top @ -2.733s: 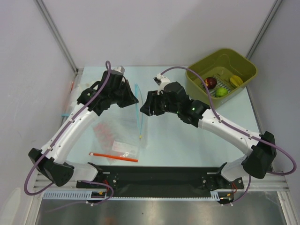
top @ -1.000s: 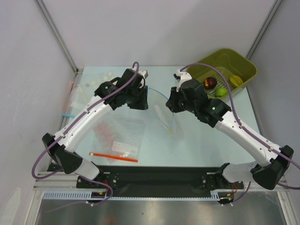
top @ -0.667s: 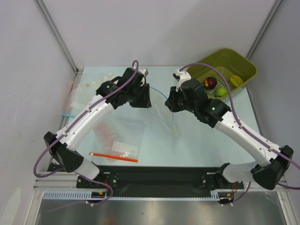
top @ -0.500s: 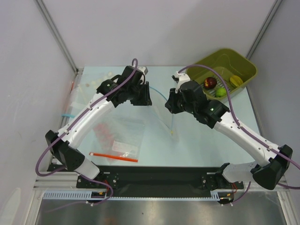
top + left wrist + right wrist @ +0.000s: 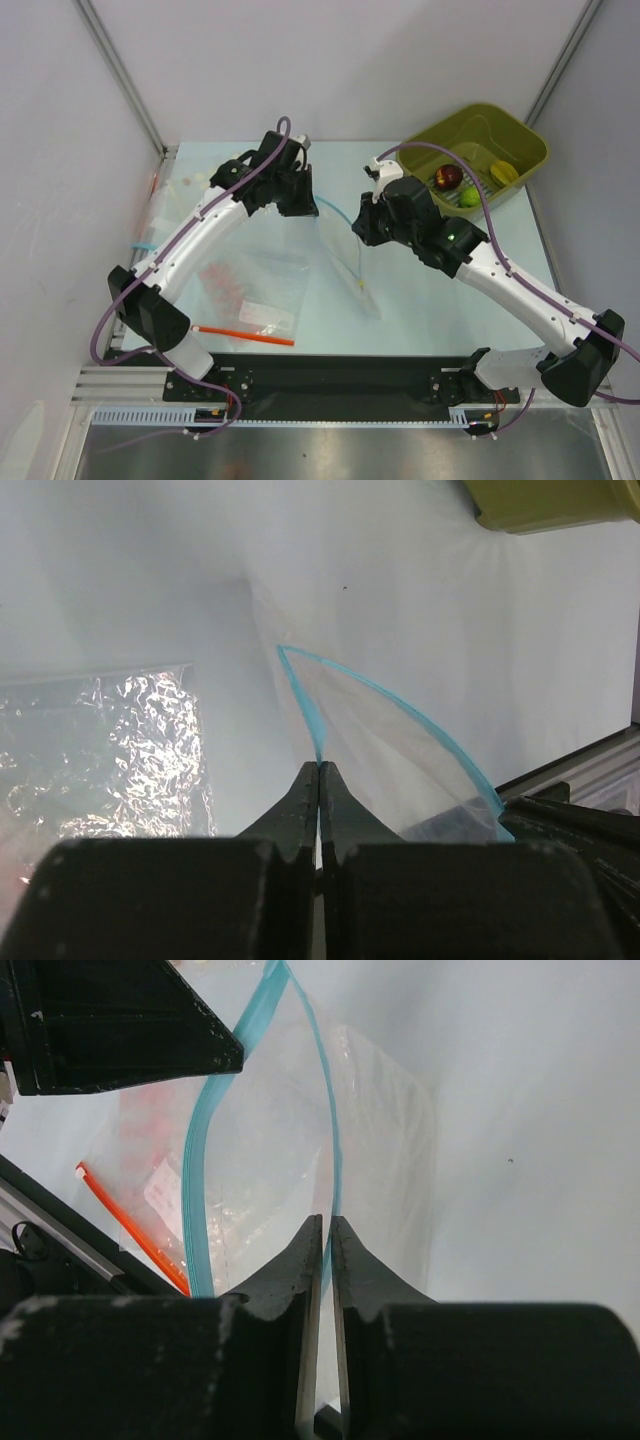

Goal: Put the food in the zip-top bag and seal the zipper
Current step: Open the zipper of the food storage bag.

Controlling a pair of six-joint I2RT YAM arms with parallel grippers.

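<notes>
The zip-top bag [image 5: 350, 270] now hangs nearer the upper-right bin [image 5: 505, 120], mouth parted; left jaws and right jaws each clamp one zipper [image 5: 309, 715] lip. Food [image 5: 449, 177] awaits loading.

No text, label, brand or number is legible anywhere here.

- Zip-top bag [image 5: 345, 255]: clear, with a light blue zipper [image 5: 311, 723].
- Toy fruits: dark red fruit [image 5: 449, 177], bright green fruit [image 5: 470, 196], yellow fruit [image 5: 503, 172].
- Bin [image 5: 515, 130]: olive green.
- Second bag [image 5: 265, 290]: clear, with a red-orange strip [image 5: 243, 336].
</notes>
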